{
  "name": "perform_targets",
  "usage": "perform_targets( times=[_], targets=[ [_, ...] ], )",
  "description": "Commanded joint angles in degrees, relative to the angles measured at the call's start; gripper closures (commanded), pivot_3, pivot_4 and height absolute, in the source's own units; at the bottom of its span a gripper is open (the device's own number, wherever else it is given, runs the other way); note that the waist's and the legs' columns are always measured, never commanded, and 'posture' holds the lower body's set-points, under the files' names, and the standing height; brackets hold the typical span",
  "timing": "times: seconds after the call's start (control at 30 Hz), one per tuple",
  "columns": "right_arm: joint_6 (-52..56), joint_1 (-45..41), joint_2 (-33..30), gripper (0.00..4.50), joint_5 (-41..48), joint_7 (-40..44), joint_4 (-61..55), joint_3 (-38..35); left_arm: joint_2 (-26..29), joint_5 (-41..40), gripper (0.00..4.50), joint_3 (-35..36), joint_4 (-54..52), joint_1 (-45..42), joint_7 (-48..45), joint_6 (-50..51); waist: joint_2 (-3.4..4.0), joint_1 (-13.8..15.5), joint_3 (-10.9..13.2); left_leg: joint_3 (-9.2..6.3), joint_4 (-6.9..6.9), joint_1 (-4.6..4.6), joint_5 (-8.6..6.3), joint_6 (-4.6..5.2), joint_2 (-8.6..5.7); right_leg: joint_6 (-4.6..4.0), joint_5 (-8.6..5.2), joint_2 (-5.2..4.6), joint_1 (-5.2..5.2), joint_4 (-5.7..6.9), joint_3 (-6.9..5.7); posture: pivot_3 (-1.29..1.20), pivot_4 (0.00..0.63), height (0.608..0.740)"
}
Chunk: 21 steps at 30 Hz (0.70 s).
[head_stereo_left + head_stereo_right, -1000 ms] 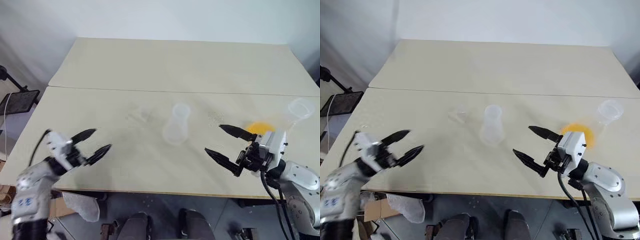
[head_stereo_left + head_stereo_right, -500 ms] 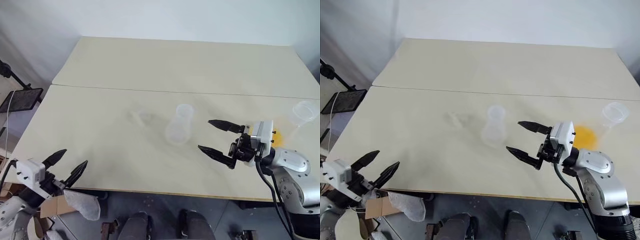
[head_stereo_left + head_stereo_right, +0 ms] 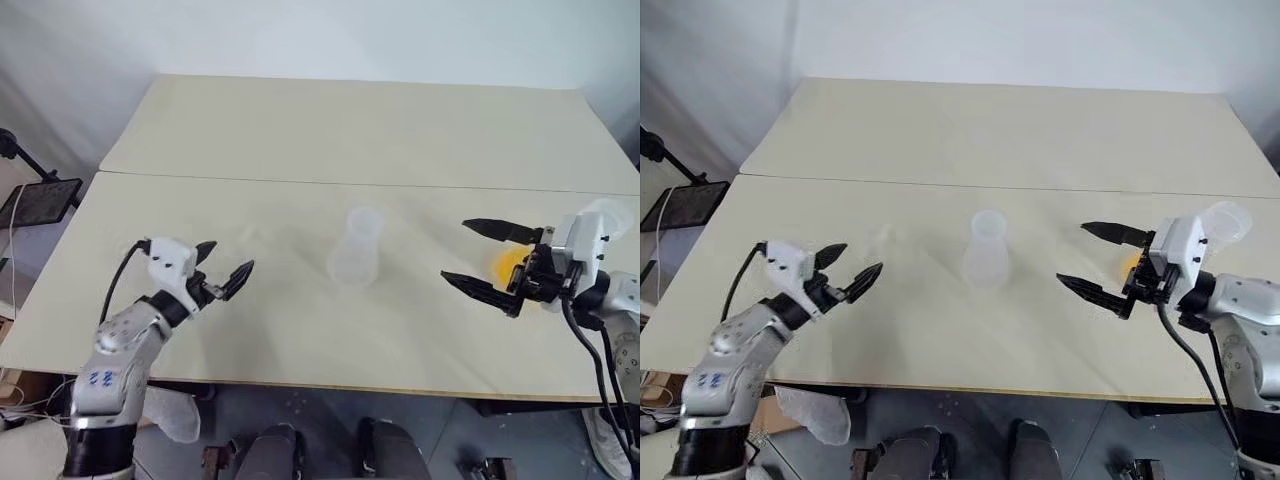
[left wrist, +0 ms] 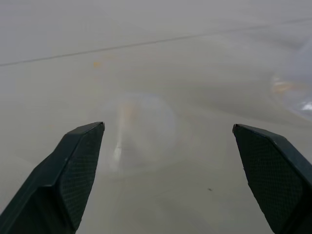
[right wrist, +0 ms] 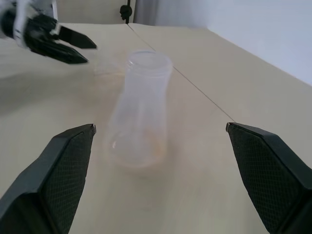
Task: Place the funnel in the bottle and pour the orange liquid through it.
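The orange liquid [image 3: 507, 262] at the frame's right is mostly hidden behind the right gripper [image 3: 482, 257]. The funnel [image 4: 138, 130] is only a faint blur, its shape too vague to tell.

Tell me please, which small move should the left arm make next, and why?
Probably ease the open left gripper forward to the funnel lying just ahead of it on the table. The bottle stands upright with nothing in its neck.

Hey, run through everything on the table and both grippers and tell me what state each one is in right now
Left gripper: open, empty, above the table.
Right gripper: open, empty.
Bottle: upright, no funnel in it.
Funnel: on the table, untouched.
Orange liquid: mostly hidden behind the right gripper, unpoured.
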Motion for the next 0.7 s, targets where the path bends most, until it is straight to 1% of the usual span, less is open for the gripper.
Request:
perform_targets(
  times=[0.03,0.17,0.27,0.3,0.37,0.43,0.53,0.57,0.6,0.7],
  targets=[
    [0.4,1.4,0.8,0.0,1.1,-1.9,-3.9,-1.2,-0.8,2.7,0.02,-2.7,6.5,-4.7,-1.4,-3.8,0.0,0.0,0.0,0.01,0.0,0.0,0.0,0.0,-0.02,0.0,0.0,0.0,0.0,0.0,-0.05,0.0,0.15,0.74],
    [1.1,2.4,1.6,0.0,1.5,-3.9,-5.9,-1.8,-2.2,4.2,0.02,-4.6,12.7,-9.3,-2.4,-5.6,-0.02,0.1,0.0,0.02,0.01,-0.02,0.01,0.03,-0.09,0.07,0.04,-0.03,0.01,-0.03,-0.11,0.0,0.15,0.74],
    [1.4,3.0,1.9,0.0,1.5,-4.7,-7.0,-1.7,-3.1,5.1,0.02,-4.6,16.2,-11.4,-1.5,-6.5,-0.02,0.1,0.0,0.01,0.02,-0.02,0.02,0.03,-0.09,0.08,0.04,-0.03,0.01,-0.02,-0.16,0.0,0.15,0.74],
    [1.4,3.2,2.2,0.0,1.5,-5.1,-7.4,-1.7,-3.4,5.5,0.2,-4.6,17.6,-12.3,-1.0,-6.8,-0.02,0.1,0.0,0.02,0.03,-0.01,0.02,0.03,-0.09,0.08,0.04,-0.02,0.01,-0.02,-0.18,0.0,0.15,0.74],
    [1.4,4.0,2.7,0.0,1.4,-5.9,-8.2,-1.8,-4.1,5.8,0.64,-4.4,20.0,-13.9,-0.6,-7.4,-0.01,0.1,0.0,0.02,0.03,0.0,0.02,0.04,-0.09,0.08,0.04,-0.01,0.01,0.01,-0.21,0.0,0.15,0.74],
    [1.2,4.8,3.2,0.0,1.3,-6.7,-9.0,-1.9,-4.4,5.6,1.2,-4.3,21.0,-14.7,-1.0,-7.7,-0.02,0.3,0.0,0.02,0.05,0.02,0.03,0.05,-0.09,0.08,0.04,-0.02,0.02,0.04,-0.22,0.0,0.15,0.74],
    [0.8,5.9,3.4,0.0,1.1,-7.1,-9.5,-2.1,-3.5,5.3,2.21,-4.3,20.2,-14.3,-2.5,-7.5,-0.02,0.4,0.0,0.02,0.05,0.01,0.04,0.05,-0.11,0.09,0.05,-0.04,0.02,0.03,-0.21,0.0,0.15,0.74],
    [0.8,6.2,3.4,0.0,1.1,-7.2,-9.6,-2.3,-3.1,5.3,2.49,-4.1,19.8,-14.2,-2.8,-7.4,-0.02,0.3,0.0,0.02,0.05,0.01,0.04,0.06,-0.12,0.1,0.05,-0.05,0.02,0.03,-0.2,0.0,0.15,0.74],
    [0.7,6.4,3.4,0.0,1.1,-7.4,-9.8,-2.5,-2.6,5.2,2.9,-4.1,19.1,-14.1,-3.4,-6.9,-0.02,0.3,0.0,0.02,0.06,0.01,0.04,0.06,-0.12,0.11,0.06,-0.05,0.02,0.03,-0.21,0.0,0.15,0.74],
    [0.4,7.0,3.3,0.0,1.0,-7.6,-10.0,-2.8,-1.3,4.8,3.72,-3.9,17.5,-13.8,-4.9,-5.8,-0.02,0.3,0.0,0.0,0.05,0.01,0.04,0.06,-0.12,0.11,0.06,-0.03,0.02,0.04,-0.22,0.0,0.15,0.74]
  ],
)
